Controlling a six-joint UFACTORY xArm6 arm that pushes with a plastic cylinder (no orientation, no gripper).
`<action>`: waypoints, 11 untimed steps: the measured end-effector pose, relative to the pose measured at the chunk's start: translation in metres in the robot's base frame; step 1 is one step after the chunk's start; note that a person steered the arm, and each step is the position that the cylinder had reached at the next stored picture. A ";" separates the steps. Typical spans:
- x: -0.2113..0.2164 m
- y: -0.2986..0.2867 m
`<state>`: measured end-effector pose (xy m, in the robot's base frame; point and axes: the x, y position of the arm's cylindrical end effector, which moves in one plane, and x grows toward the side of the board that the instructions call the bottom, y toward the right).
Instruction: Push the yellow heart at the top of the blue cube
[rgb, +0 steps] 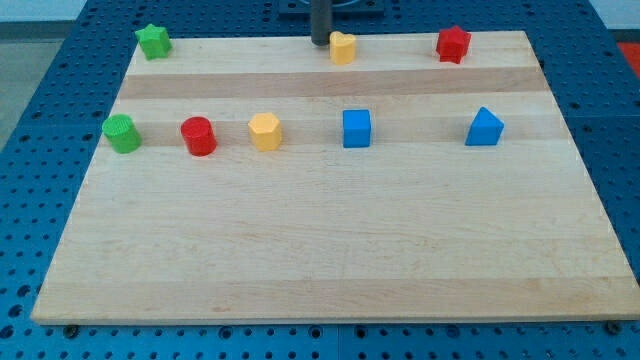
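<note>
Camera view, one item of interest: yellow heart (343, 47), sitting at the top edge of the bench (320, 250), near the middle, well above the blue cube (356, 128) and slightly to its left. The rod is standing just left of and behind the heart, its tip (320, 41) looking to be touching or nearly touching the heart's left side.

Handling, judged: the heart is appearing small, rigid, light and smooth, likely sliding easily on the wood and liable to turn if pushed off-centre. No holding is possible; the arm is carrying no jaws, only the rod, so contact belongs on the heart's top-facing side to drive it down toward the cube.

Other stock: green star (153, 41), red star (453, 44), green cylinder (121, 133), red cylinder (199, 136), yellow hexagon (265, 131), blue triangle block (484, 127).

Writing, brands, labels: none showing.
</note>
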<state>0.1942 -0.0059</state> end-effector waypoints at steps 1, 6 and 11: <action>0.013 0.034; 0.103 0.050; 0.098 0.025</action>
